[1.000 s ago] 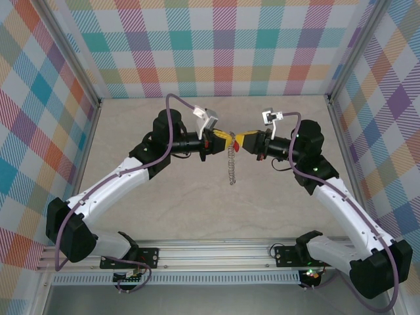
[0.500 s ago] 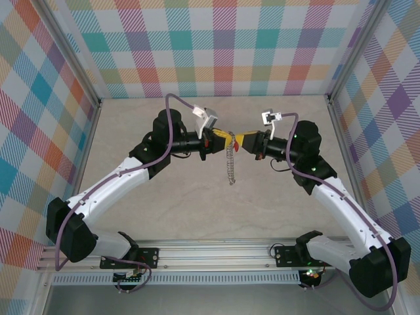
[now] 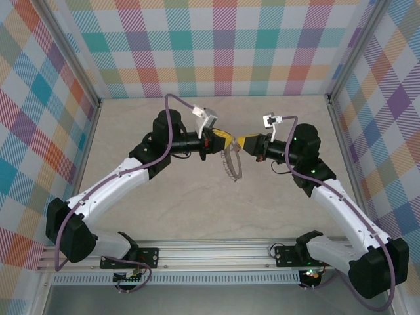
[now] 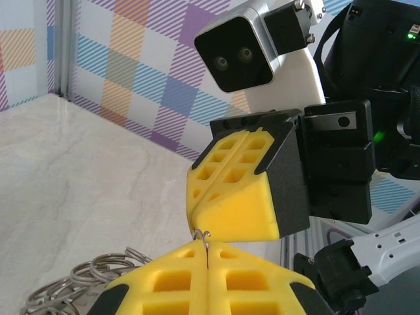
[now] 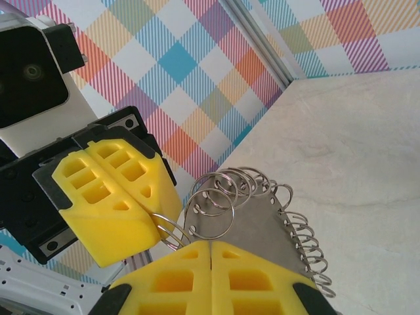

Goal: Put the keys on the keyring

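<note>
While both arms meet in mid-air above the table (image 3: 164, 210), the left tool (image 3: 225, 139) is clenched on one wire loop of the keyring (image 3: 234, 165), which dangles between the two. The right tool (image 3: 244, 142) is clenched too, nearly tip to tip with it. Whether it pinches the key I cannot tell, so the threading looks unfinished, perhaps just under way.

Left arm (image 3: 125, 174), right arm (image 3: 341, 203) bent inward, wrists level, raised; left yellow-padded claw (image 3: 226, 139) and right yellow-padded claw (image 3: 241, 142) both clamped tight, tips facing, close together.
</note>
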